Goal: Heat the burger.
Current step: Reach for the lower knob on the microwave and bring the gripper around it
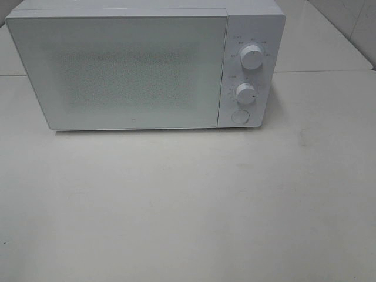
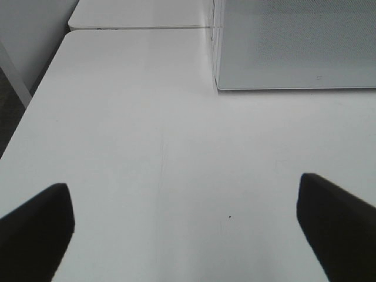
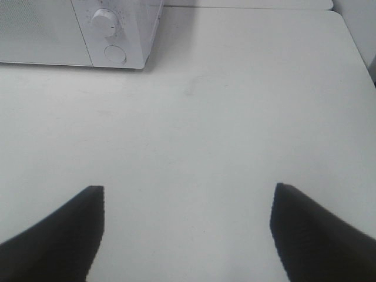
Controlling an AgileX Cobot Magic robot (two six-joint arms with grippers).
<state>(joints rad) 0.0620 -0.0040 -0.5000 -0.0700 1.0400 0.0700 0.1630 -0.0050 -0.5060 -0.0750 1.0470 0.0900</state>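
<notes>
1. The microwave (image 1: 117,70) sits at 12 o'clock on the table (image 1: 188,205), door shut.
2. The left claw (image 2: 185,229) is wide, holding nothing.
3. The right claw (image 3: 187,229) is wide too.
4. I cannot tell where the burger is.

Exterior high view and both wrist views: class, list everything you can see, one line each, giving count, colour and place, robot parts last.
Microwave: one, white, door shut, at the back of the table.
Knobs: two, white, one above the other on the panel right of the door.
Round button: one, white, below the knobs.
Table: one, white, under the microwave.
Burger: none in view.
Left gripper: one, black fingers, open and empty, over the table.
Right gripper: one, black fingers, open and empty, over the table.
</notes>
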